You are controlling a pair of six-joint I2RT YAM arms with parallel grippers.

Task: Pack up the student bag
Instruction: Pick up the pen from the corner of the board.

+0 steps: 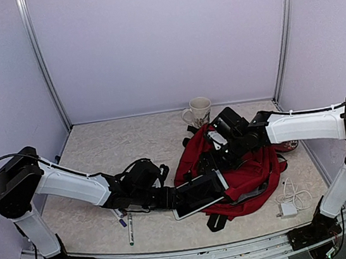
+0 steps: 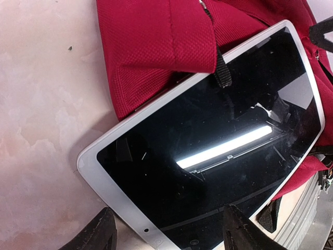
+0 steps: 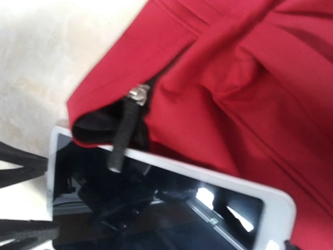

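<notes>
Left hand (image 2: 167,209) (tablet (image 2: 208,130) not in grip) just short of student bag (image 2: 156,47)

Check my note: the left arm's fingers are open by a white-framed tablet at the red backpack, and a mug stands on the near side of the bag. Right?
One thing is wrong: the mug stands behind the backpack, on its far side, as the top view shows. The left fingers are indeed open by the white-framed tablet at the backpack.
</notes>
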